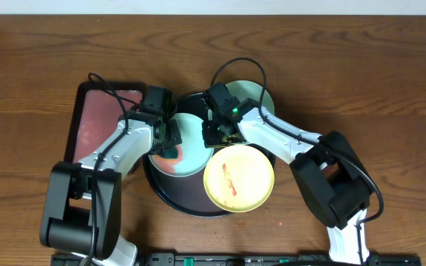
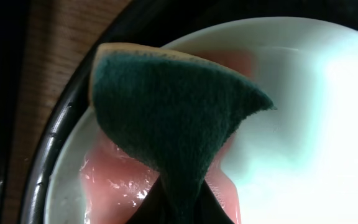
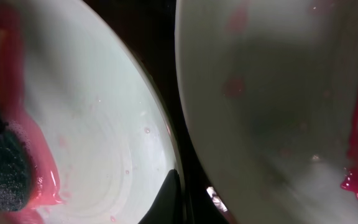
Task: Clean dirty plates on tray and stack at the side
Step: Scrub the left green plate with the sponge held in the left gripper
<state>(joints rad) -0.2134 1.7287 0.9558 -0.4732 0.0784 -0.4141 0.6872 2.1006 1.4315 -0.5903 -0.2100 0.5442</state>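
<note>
The black tray holds a mint-green plate on its left and a yellow plate with a red smear at its front right. A second mint-green plate lies at the back right. My left gripper is shut on a green sponge pressed onto the left mint plate, over a wet red smear. My right gripper is closed on that plate's right rim, with one finger on the inside of the rim. The yellow plate lies just beside it.
A dark red rectangular tray lies left of the black tray, under my left arm. The black tray's rim runs close beside the plate being scrubbed. Bare wooden table lies at the back and to the far right.
</note>
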